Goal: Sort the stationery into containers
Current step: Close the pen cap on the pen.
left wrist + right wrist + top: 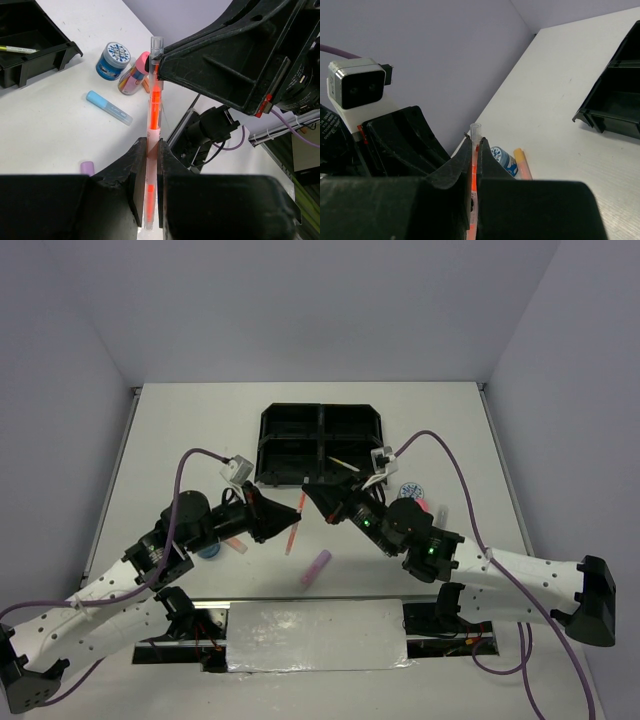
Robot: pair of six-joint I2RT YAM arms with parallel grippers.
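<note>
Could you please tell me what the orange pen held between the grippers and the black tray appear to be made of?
Orange pen: likely a clear plastic barrel with a glossy finish; the orange core shows through it and the end cap is see-through.
Black tray: probably moulded plastic with a semi-gloss finish; its walls are thin, with soft highlights along the rims.

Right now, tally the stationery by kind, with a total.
Jars: 2
Markers: 3 (light blue, purple, orange)
Pens: 2 (yellow pen, orange-red pen)
Pink-capped bottle: 1
Total: 8
</note>
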